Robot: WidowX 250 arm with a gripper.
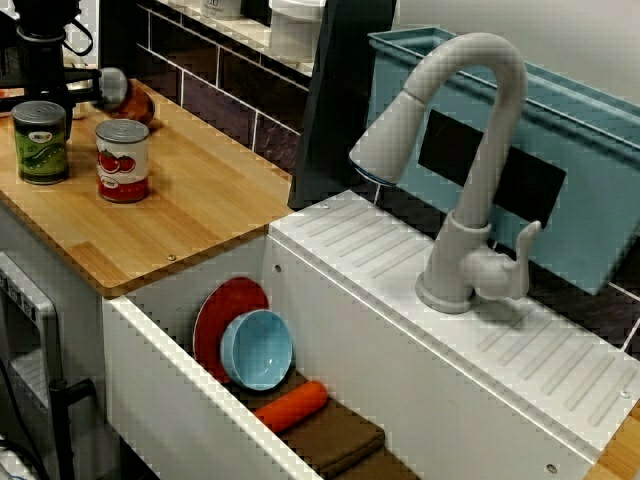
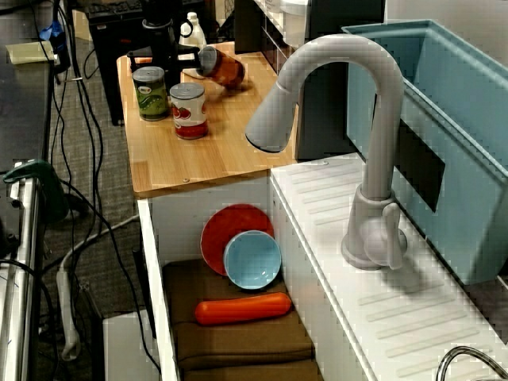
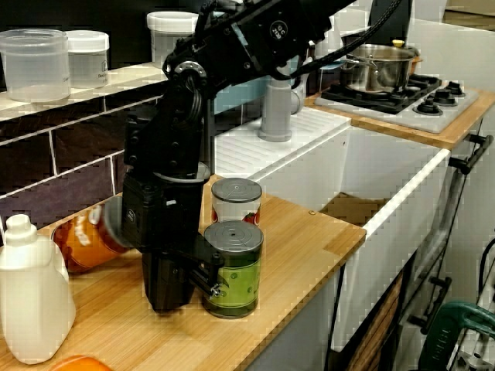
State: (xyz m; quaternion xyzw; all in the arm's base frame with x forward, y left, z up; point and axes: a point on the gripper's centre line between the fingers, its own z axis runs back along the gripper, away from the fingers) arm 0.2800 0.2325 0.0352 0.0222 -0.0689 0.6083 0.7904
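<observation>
Fingers are set low against the upright green can on the counter; their closure cannot be told, and a level hold is advised.

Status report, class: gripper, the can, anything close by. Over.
Gripper against green can, grip unclear. Can upright on counter. Red can beside it, tipped jar nearby.

Orange jar half behind end effector

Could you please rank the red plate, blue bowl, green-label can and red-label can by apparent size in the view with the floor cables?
1. red plate, partly covered.
2. blue bowl.
3. green-label can and red-label can look alike; both stand farther from the camera.
</observation>
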